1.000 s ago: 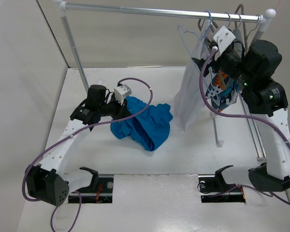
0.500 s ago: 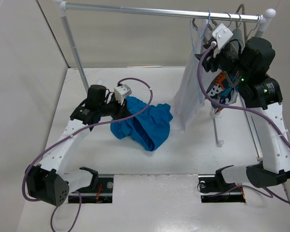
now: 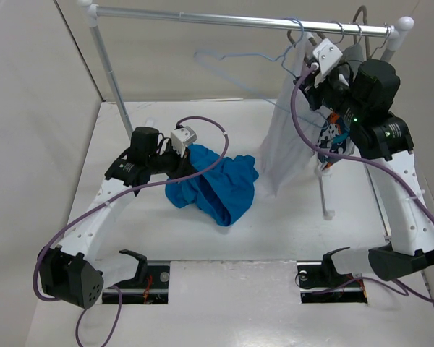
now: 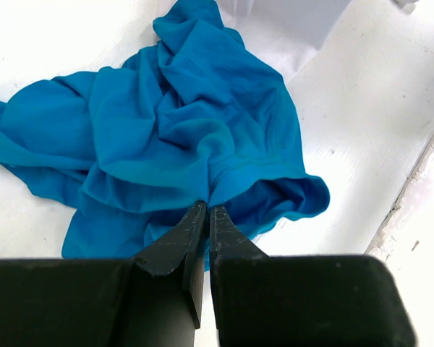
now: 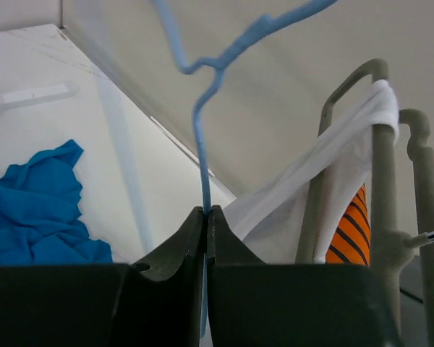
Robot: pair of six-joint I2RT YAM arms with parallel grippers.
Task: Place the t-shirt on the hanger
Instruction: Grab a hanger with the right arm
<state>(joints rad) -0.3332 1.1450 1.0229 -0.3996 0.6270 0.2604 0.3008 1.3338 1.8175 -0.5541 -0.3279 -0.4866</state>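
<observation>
The t-shirt (image 4: 195, 137) lies in a crumpled heap on the white surface (image 3: 275, 238), in front of the left arm. It looks soft, light and floppy. It will sag and fold when it is lifted, so it needs a hold near the neck hole, where the ribbed edge is. The left pincer (image 4: 206, 206) is pressed together on a fold of the t-shirt right by that edge.

The hanger (image 5: 201, 155) is thin wire. It is likely light and a bit springy, and it can swing or twist easily. The right pincer (image 5: 206, 210) is pinching one of its shoulders, up by the rail (image 3: 202, 16), beside the white top (image 3: 282, 144). That is a good place to hold it, because the far end stays free for a sleeve.

A second ago the hanger hung close in by the other clothes. Now it is swung out to the left, and its wide shape shows in the air. The right arm has come down and turned a little. The t-shirt and the left arm have not moved.
</observation>
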